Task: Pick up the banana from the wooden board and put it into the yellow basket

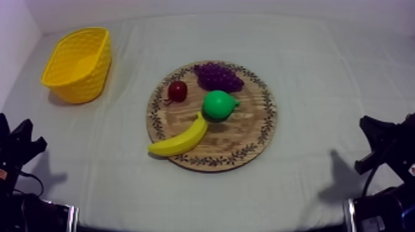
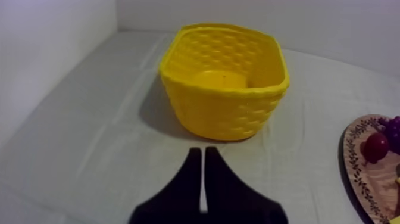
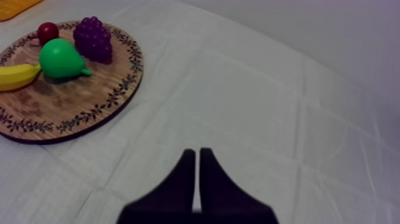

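Curved yellow toy banana (image 1: 179, 140) lying on the round wooden board with the leaf-patterned rim (image 1: 250, 139), along its near-left part, one end poking just past the rim. Just behind the banana, green toy pear (image 1: 218, 105) (stalk turned to the right). Farther back on the board, purple bunch of grapes (image 1: 217, 76) and small red fruit (image 1: 178, 91), side by side. Woven yellow basket (image 1: 92, 77) upright at the far left of the cloth-covered worktop (image 1: 321, 80), well apart from the board. Left claw (image 2: 199, 152) pressed together into a narrow wedge, gripping nothing, pointing at the basket's near wall. Right claw (image 3: 194, 154) likewise closed on nothing, low over bare cloth beside the board.
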